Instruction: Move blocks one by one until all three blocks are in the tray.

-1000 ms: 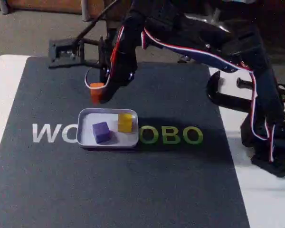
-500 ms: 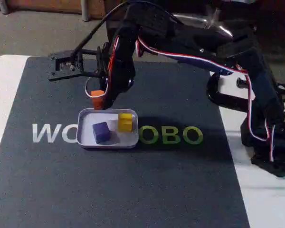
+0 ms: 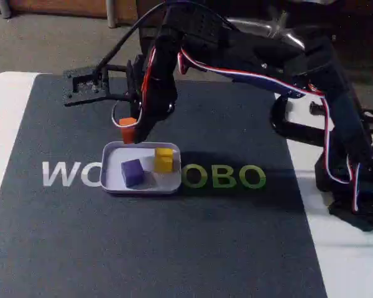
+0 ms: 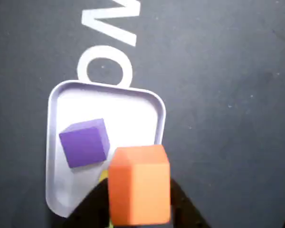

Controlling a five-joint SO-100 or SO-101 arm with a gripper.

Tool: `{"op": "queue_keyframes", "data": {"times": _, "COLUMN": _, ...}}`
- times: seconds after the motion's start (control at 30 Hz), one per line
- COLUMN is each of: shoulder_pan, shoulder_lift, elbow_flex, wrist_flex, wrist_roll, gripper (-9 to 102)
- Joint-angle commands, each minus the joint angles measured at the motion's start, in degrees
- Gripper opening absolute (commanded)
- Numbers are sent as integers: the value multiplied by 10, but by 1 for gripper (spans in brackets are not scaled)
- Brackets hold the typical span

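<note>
claw (image 3: 129, 131) raised – gripping orange block (image 4: 138, 185), above tray (image 3: 112, 185)

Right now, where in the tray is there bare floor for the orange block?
Free: the tray floor left of the purple block in the fixed view, and the strip behind it. Crowded: the right half, around the yellow block. The tool holds the orange block over the tray's rim.
</note>
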Motion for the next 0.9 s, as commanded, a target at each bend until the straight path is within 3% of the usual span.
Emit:
{"op": "queue_keyframes", "data": {"times": 0.0, "shoulder_pan": 4, "shoulder_lift": 8, "elbow_flex": -30, "wrist_flex": -5, "wrist_roll": -4, "gripper": 7}}
{"op": "queue_keyframes", "data": {"times": 0.2, "shoulder_pan": 4, "shoulder_lift": 8, "elbow_flex": -31, "wrist_flex": -5, "wrist_roll": -6, "gripper": 12}}
{"op": "queue_keyframes", "data": {"times": 0.87, "shoulder_pan": -7, "shoulder_lift": 44, "elbow_flex": -33, "wrist_flex": 10, "wrist_roll": 17, "gripper": 14}}
